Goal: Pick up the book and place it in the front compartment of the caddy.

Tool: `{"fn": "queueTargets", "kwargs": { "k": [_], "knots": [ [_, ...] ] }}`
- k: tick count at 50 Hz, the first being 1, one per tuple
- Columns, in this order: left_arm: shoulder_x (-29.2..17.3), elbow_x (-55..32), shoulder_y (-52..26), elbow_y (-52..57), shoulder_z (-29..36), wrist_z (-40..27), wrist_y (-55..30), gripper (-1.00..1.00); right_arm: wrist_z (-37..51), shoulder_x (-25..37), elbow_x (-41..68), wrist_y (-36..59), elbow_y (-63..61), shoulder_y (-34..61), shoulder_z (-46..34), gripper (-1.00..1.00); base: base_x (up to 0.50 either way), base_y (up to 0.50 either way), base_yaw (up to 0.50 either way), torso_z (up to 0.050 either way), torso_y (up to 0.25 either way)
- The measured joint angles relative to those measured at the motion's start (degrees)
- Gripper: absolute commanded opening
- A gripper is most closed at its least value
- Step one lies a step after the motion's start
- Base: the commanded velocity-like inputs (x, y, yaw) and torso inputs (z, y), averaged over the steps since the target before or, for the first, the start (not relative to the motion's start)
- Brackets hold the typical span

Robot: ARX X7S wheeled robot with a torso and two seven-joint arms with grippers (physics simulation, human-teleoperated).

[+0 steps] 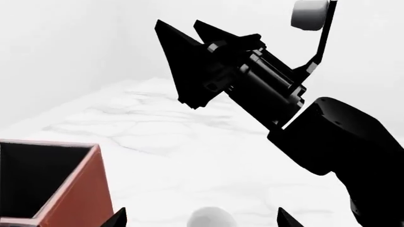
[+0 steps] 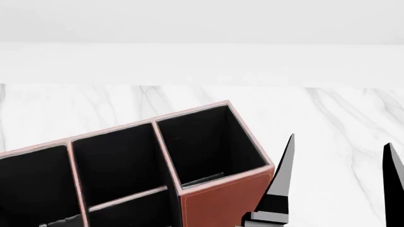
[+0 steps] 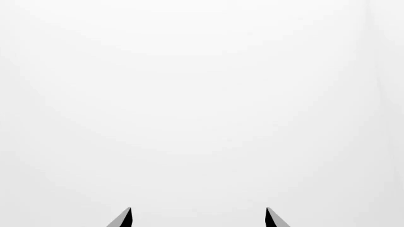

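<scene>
The caddy (image 2: 221, 201) is reddish-brown with pale rims and black lining, at the lower left of the head view; its corner also shows in the left wrist view (image 1: 82, 198). The book shows in no view. My right gripper (image 2: 341, 175) is open and empty, just right of the caddy's near corner and raised above the table. It also shows in the left wrist view (image 1: 177, 23), and in its own view (image 3: 198, 217) it faces only white. My left gripper (image 1: 200, 220) is open, beside the caddy, with a white rounded thing (image 1: 211, 218) between its tips.
The white marble table (image 2: 328, 109) runs to a far edge against a white wall. A thin pale strip (image 2: 202, 178) lies at the bottom of the caddy's right compartment. A white cylinder on a black bracket (image 1: 309, 14) sits on the right arm.
</scene>
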Motion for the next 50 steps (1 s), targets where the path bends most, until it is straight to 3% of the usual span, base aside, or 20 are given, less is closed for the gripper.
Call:
{"fn": "queueTargets", "kwargs": {
  "k": [24,50],
  "knots": [
    [5.31,-6.06,-15.92,-3.58,9.16,-5.05,-16.79,1.0,1.73,1.57,0.98,-0.54,-0.14,0.2,-0.89,1.0,0.0,0.0,0.0,0.0,0.0],
    [9.0,-0.91,-18.4,-5.34,16.83,-3.19,-26.98,1.0,3.6,3.3,1.94,-1.16,-0.1,0.53,-1.75,1.0,0.0,0.0,0.0,0.0,0.0]
  ]
}}
